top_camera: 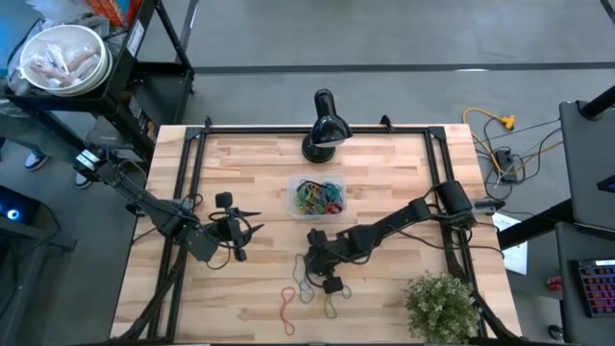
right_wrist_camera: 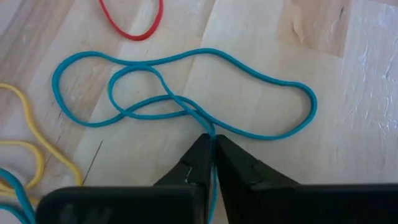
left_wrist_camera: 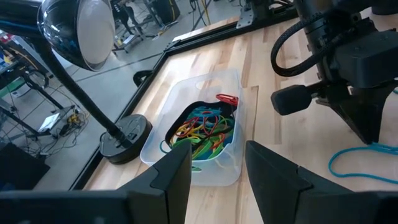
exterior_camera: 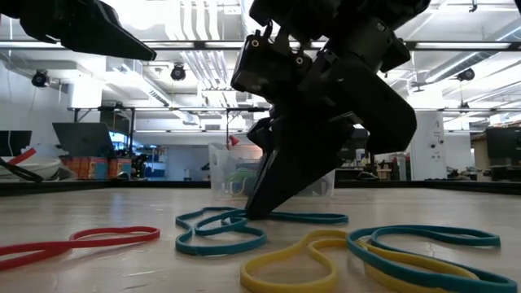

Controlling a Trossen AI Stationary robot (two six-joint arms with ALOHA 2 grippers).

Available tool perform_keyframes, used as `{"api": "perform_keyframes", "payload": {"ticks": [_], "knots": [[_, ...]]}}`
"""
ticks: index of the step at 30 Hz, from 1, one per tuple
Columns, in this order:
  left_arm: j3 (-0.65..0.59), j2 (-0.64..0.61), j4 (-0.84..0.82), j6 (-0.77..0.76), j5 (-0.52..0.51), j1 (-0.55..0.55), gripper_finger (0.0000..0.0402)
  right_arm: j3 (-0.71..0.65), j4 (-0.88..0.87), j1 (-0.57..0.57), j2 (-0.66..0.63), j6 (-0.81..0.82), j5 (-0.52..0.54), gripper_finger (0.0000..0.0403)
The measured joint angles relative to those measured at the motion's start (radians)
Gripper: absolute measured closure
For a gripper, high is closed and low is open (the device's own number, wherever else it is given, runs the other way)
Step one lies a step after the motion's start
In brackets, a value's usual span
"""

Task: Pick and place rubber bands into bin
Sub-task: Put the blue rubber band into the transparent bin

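Observation:
Several loose rubber bands lie flat on the wooden table near its near edge: two blue loops (right_wrist_camera: 205,51) that cross each other, yellow ones (exterior_camera: 301,260) and a red one (exterior_camera: 81,240). The clear bin (top_camera: 317,197) stands at mid-table, holding a tangle of coloured bands (left_wrist_camera: 202,127). My right gripper (right_wrist_camera: 213,146) points down at the table, shut on a blue band. My left gripper (left_wrist_camera: 217,180) is open and hovers left of the bin, touching nothing. My right gripper pinches two strands of a blue band (right_wrist_camera: 213,132) between its two fingertips, where the loops cross. The fingers come from above, slanting down to the table (exterior_camera: 254,213). The band still lies flat and slack on the wood.
A black desk lamp (top_camera: 325,125) stands at the far edge behind the bin, its head near my left wrist camera (left_wrist_camera: 81,31). A potted plant (top_camera: 442,303) sits at the table's near right corner. Bare wood lies between the loose bands and the bin.

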Motion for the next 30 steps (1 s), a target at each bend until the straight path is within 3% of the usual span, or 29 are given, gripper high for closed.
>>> {"api": "perform_keyframes", "payload": {"ticks": [21,30], "knots": [[0.000,0.000,0.000,0.000,0.000,0.000,0.0265,0.092,-0.151,0.009,-0.124,-0.104,0.006,0.0395],[0.000,0.000,0.001,0.000,0.000,0.000,0.0265,0.096,-0.238,0.009,-0.240,-0.180,0.164,0.0395]]}}
